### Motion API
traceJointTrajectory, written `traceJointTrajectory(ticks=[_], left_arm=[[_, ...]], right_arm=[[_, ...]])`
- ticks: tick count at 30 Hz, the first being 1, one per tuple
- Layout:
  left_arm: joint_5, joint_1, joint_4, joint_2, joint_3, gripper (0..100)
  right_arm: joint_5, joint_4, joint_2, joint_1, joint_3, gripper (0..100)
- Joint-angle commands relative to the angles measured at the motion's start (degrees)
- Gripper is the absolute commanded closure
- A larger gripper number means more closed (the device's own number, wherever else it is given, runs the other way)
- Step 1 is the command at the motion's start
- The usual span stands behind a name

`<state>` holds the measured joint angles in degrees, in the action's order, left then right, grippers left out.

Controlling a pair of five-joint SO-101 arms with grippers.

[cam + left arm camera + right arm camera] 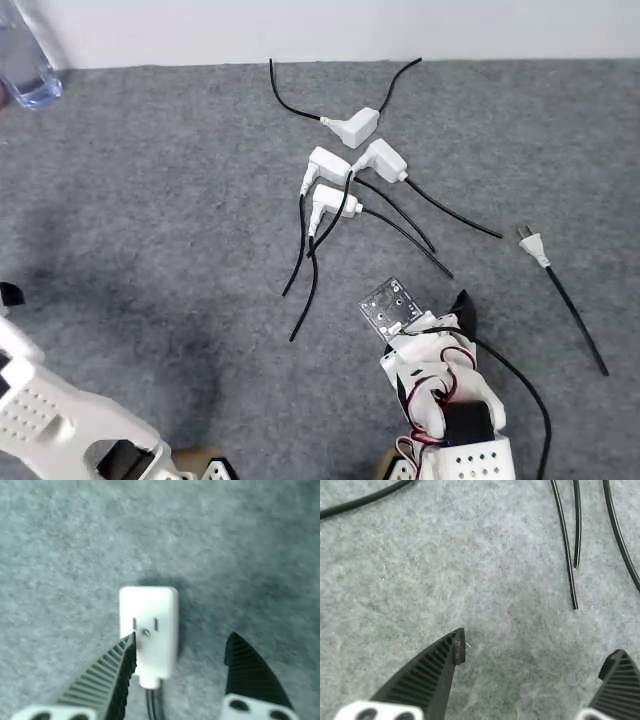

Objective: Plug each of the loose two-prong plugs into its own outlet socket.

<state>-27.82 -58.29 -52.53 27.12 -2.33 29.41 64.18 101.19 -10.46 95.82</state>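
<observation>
Wide bare carpet (pixel 150 200) on the left arm's side, sockets (pixel 330 163) bunched mid-table, cords (pixel 303 240) trailing toward the arms, plug (pixel 530 243) and cord apart on the right arm's side, bottle (pixel 25 60) in a far corner, left gripper (pixel 182 637) spread over a socket (pixel 149 615), right gripper (pixel 540 641) spread over bare carpet.

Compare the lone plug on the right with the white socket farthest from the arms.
The plug is slim, with bare prongs; the socket is a wider block. The plug lies alone; the socket sits close to three other sockets. Both are white, each with a black cord.
</observation>
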Motion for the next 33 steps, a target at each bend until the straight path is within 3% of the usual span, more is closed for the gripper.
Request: traceJointTrajectory(ticks=[1,13,25,33], left_arm=[[-0.2,-1.1,0.8,2.6,4.3,73],[-0.5,-3.3,-3.6,4.2,8.7,73],[-5.5,-9.2,3.3,4.1,8.7,73],[-5.2,-7.2,3.1,4.2,8.7,73]], right_arm=[[-0.2,0.2,0.7,-0.5,0.8,58.9],[-0.2,0.3,0.7,-0.5,0.8,58.9],[-0.2,0.3,0.7,-0.5,0.8,58.9],[-0.2,0.3,0.7,-0.5,0.8,58.9]])
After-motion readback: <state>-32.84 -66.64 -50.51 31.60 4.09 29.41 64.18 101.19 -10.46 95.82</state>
